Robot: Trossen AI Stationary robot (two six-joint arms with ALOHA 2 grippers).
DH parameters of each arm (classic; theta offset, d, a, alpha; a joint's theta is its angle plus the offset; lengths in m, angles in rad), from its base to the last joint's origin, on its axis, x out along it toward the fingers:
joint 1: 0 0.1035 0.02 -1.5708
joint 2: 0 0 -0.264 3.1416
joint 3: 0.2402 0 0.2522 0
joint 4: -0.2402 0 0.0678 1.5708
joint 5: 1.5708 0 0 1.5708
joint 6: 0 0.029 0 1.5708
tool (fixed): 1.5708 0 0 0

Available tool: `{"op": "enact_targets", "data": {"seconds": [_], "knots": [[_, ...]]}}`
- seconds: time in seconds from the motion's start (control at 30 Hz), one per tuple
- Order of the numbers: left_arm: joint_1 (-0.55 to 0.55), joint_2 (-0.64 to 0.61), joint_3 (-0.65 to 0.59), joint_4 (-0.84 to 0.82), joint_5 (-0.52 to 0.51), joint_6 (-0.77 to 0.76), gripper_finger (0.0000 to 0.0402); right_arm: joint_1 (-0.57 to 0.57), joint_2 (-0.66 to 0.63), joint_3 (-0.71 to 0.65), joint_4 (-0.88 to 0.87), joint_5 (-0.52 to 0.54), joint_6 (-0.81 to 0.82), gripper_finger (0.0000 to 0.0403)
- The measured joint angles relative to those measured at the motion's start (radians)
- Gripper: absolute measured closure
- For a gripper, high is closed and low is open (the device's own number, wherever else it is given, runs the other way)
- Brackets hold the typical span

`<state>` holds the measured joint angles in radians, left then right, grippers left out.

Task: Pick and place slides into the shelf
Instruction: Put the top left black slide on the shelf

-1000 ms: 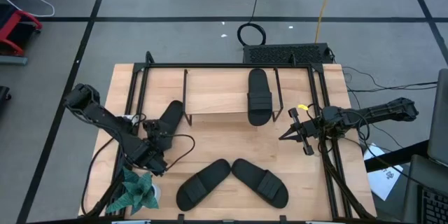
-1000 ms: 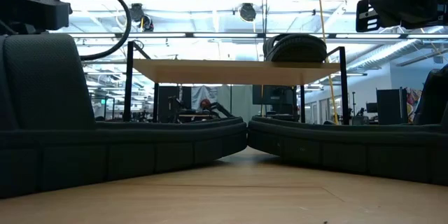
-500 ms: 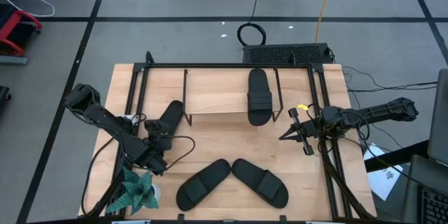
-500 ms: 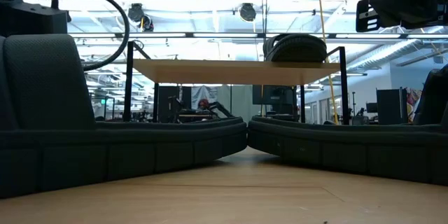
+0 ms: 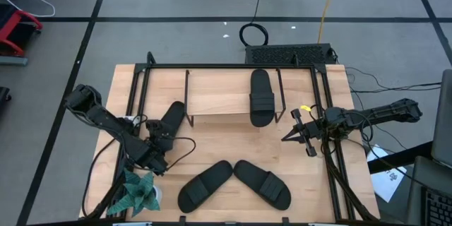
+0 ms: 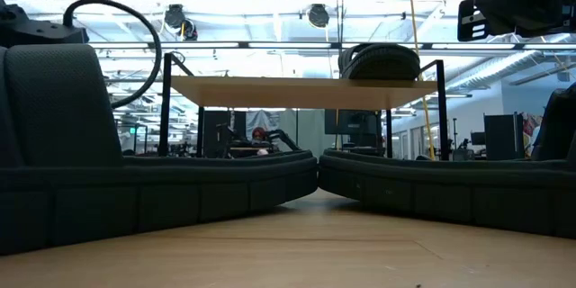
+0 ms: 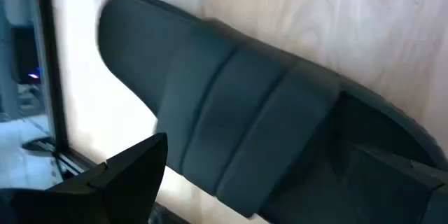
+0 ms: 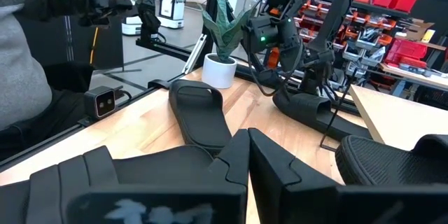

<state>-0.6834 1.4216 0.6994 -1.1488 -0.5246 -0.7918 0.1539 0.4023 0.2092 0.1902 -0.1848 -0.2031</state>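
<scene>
Four black slides show in the high view. One slide lies on the shelf, a light plank on black wire frames. Two slides lie soles down near the table's near edge and fill the low view's foreground. The fourth slide lies on the table by the shelf's left frame. My left gripper is open over it, one finger on either side of its ribbed strap. My right gripper is shut and hovers right of the shelf, holding nothing. My left gripper comes at the slide's strap from above, slanting from the table's near-left, fingers across the slide. I cannot tell whether they touch it. The slide lies flat on the table.
A potted plant stands at the table's near-left corner, close to the left arm. Black rails frame the tabletop around the shelf. Bare wood lies between the shelf and the two near slides. A person sits beyond the table in the right wrist view.
The left arm has sunk a little toward the slide by the shelf's left frame; in the low view its body and cable loop stand lower than before. The slides and the right arm have kept still.
</scene>
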Motion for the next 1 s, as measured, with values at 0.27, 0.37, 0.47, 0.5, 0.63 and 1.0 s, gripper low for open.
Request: {"op": "enact_targets", "data": {"seconds": [0.27,0.37,0.47,0.5,0.63,1.0], "knots": [[0.001,0.000,-0.003,0.000,-0.105,0.016,0.0019,0.000,0.000,0.000,0.000,0.000,0.000,0.0403],[0.002,0.000,-0.003,0.001,-0.105,0.003,0.0019,0.000,0.000,0.000,0.000,0.000,0.000,0.0403],[0.002,0.000,-0.003,0.017,-0.105,-0.024,0.0019,0.000,0.002,0.000,0.000,0.000,0.000,0.0403],[0.002,0.000,-0.003,0.027,-0.105,-0.031,0.0019,0.000,0.003,0.000,0.000,0.000,0.000,0.0403],[0.008,0.025,-0.031,0.100,-0.112,-0.033,0.0019,0.000,0.012,0.000,0.000,0.001,0.000,0.0403],[0.026,0.130,-0.074,0.153,-0.246,-0.027,0.0019,0.000,0.047,0.000,0.019,0.001,0.000,0.0403]]}}
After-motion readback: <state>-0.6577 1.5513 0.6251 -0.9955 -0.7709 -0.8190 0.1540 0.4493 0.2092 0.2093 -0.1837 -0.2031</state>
